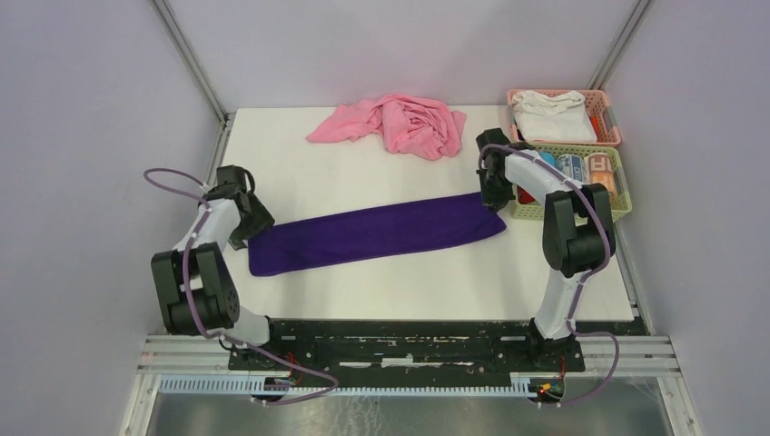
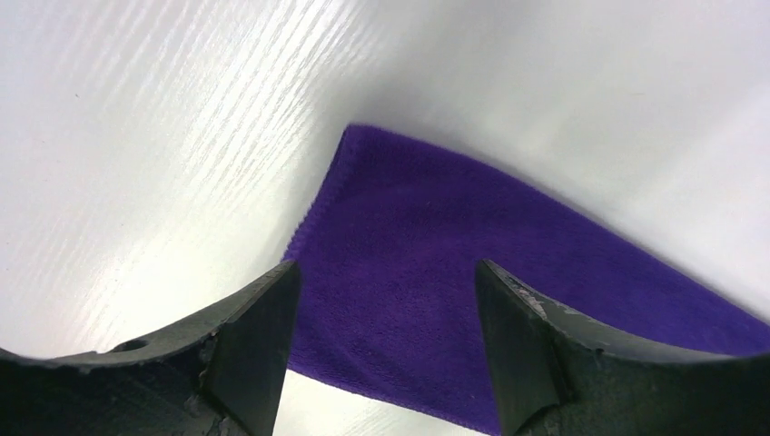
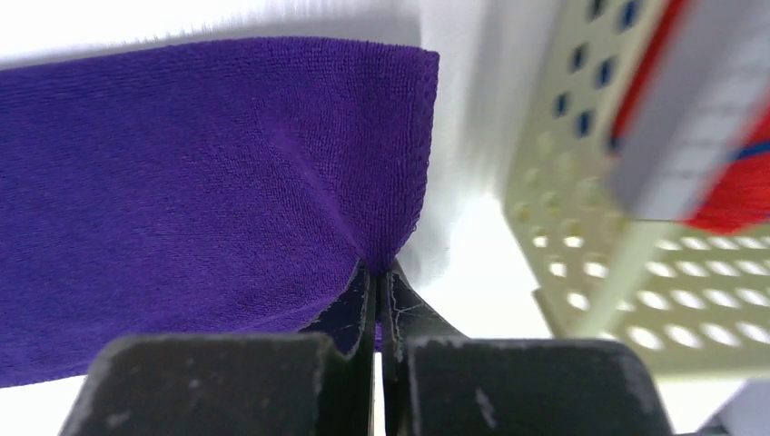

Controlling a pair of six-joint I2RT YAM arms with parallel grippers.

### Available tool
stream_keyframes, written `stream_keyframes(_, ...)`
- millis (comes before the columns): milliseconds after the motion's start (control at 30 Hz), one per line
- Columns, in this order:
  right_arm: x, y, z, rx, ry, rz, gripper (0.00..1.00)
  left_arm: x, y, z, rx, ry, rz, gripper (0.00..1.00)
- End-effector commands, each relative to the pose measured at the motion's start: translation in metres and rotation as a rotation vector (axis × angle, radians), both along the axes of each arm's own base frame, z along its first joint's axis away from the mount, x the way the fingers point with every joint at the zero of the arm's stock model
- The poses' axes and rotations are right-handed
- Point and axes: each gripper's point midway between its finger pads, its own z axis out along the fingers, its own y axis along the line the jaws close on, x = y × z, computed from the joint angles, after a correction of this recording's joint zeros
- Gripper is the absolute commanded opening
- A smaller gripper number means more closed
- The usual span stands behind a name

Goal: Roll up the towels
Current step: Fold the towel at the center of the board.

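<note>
Right jaws pinch the right end of the purple towel [image 1: 372, 234], stretched lengthwise left-to-right; left jaws gape empty.

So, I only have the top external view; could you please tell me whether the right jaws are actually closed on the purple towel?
Observer: Yes, the right wrist view shows the right jaws pinched shut on the end edge of the purple towel, cloth puckering in.
Operator: Thanks, and the left jaws?
Observer: Open, straddling the towel's other end; nothing pinched.
Operator: Is the green basket touching the cloth?
Observer: No, it stands beside that end, bare table between.
</note>
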Motion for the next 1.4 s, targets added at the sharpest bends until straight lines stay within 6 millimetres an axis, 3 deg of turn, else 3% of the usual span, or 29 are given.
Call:
stream_keyframes(0,0.030,-0.026,0.063,-0.181,-0.140,0.025,0.00,0.021,-0.005,0.044,-0.001,-0.222,-0.020,0.78)
stream_keyframes(133,0.043,-0.054,0.099,-0.357,-0.181,0.033,0.00,0.020,-0.018,0.045,-0.043,-0.229,-0.056,0.79)
stream_keyframes(333,0.061,-0.076,0.141,-0.515,-0.246,0.023,0.00,0.019,-0.056,0.043,-0.139,-0.227,-0.141,0.79)
stream_keyframes(600,0.078,-0.081,0.162,-0.578,-0.291,0.016,0.00,0.002,-0.121,0.014,-0.303,-0.184,-0.212,0.78)
stream_keyframes(700,0.077,-0.048,0.156,-0.417,-0.295,0.099,0.00,-0.003,-0.135,0.002,-0.337,-0.170,-0.222,0.75)
stream_keyframes(933,0.047,0.070,0.143,-0.071,-0.255,0.327,0.00,-0.003,-0.149,-0.011,-0.373,-0.168,-0.227,0.65)
stream_keyframes(1167,0.012,0.183,0.138,0.202,-0.220,0.487,0.00,-0.008,-0.150,-0.020,-0.374,-0.150,-0.222,0.59)
stream_keyframes(1367,-0.011,0.261,0.135,0.348,-0.204,0.592,0.00,-0.009,-0.153,-0.022,-0.378,-0.146,-0.228,0.49)
